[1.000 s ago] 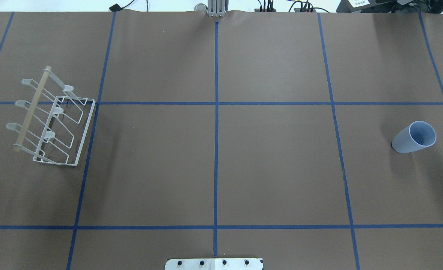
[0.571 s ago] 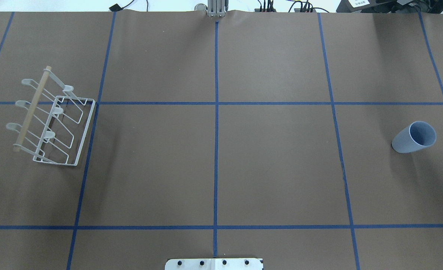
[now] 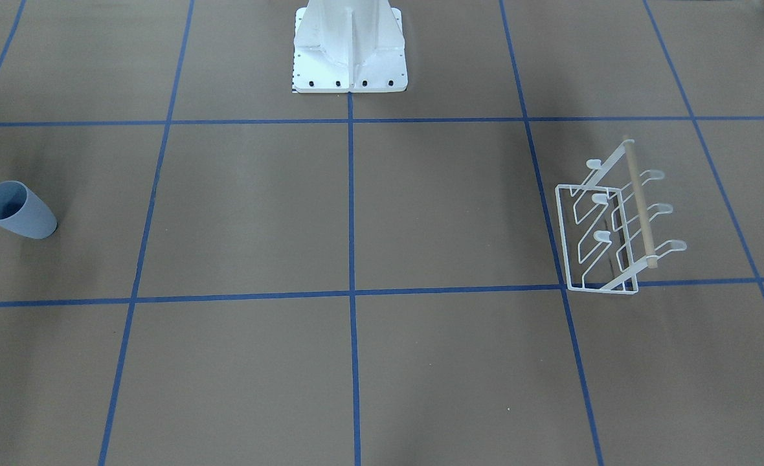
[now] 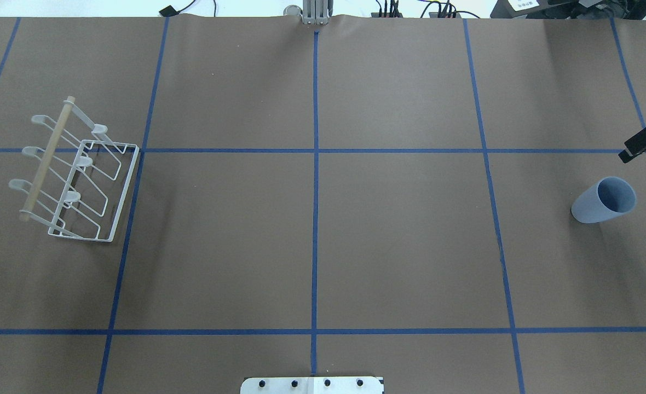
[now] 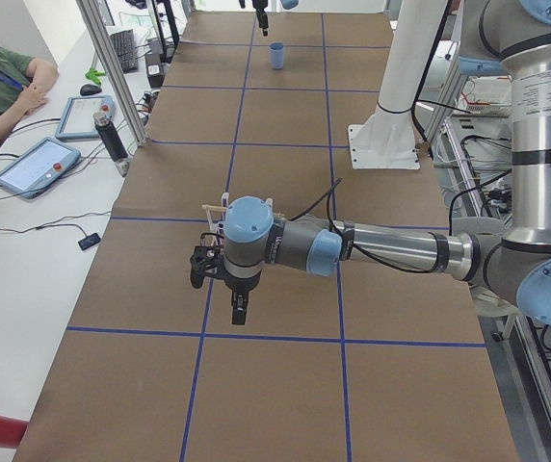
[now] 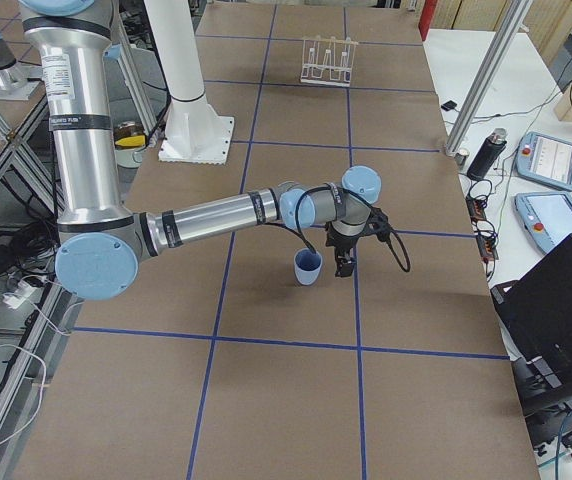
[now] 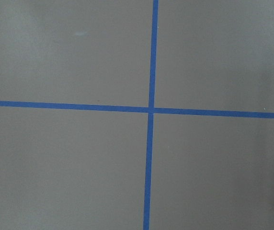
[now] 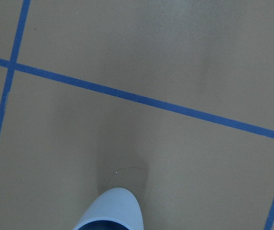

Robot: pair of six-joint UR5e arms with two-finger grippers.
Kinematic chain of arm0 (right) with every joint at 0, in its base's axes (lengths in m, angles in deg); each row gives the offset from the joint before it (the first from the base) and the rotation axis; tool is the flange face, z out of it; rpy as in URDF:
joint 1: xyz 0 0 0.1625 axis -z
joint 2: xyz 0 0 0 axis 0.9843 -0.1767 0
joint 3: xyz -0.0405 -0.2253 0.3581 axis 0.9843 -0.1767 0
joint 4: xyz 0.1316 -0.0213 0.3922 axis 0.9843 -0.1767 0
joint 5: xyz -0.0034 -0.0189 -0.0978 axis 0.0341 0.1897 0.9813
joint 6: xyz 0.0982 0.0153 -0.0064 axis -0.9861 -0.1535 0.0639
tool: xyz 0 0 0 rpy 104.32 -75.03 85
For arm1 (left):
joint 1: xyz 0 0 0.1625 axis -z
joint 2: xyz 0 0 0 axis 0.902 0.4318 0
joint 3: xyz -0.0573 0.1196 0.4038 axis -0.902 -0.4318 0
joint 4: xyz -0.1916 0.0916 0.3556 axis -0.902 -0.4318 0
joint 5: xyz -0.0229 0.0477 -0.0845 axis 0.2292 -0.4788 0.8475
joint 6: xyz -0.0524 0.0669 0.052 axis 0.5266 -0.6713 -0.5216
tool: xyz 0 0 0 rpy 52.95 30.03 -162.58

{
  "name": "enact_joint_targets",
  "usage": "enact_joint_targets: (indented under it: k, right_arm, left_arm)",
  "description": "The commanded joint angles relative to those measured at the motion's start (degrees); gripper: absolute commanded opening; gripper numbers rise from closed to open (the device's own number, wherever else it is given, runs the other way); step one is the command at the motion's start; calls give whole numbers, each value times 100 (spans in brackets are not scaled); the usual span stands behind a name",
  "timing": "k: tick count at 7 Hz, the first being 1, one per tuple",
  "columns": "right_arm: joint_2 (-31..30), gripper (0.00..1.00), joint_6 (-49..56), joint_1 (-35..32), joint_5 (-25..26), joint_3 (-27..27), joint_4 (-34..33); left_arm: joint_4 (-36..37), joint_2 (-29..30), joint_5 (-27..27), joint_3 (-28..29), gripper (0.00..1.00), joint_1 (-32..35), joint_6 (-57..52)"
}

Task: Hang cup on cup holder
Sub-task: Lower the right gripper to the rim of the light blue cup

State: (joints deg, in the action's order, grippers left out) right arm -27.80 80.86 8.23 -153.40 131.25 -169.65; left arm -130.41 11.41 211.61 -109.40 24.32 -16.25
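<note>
The cup (image 4: pixel 602 201) stands upright, mouth up, at the right end of the table (image 4: pixel 323 246), well apart from the cup holder (image 4: pixel 79 175) at the left end. The pick therefore likely falls to the right gripper (image 6: pixel 344 262), which hovers just beside the cup on its far side, jaws apparently wide to take its wall. The left gripper (image 5: pixel 223 289) hangs over bare table just left of the cup holder, probably placed for a hand-over; I cannot tell its opening.

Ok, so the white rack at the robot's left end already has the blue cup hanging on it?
No. The rack is at the left end, but bare; the cup stands on the table at the robot's right end, as the overhead view shows.
</note>
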Motion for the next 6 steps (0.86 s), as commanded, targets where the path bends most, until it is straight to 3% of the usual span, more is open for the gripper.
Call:
enact_joint_targets:
  k: [1, 6]
  right_arm:
    - [-57, 100, 36, 154, 18, -59, 86]
    - [-259, 100, 194, 479, -44, -163, 77]
  left_arm:
    - [2, 0, 0, 60, 98, -15, -4]
    - [2, 0, 0, 69, 98, -50, -4]
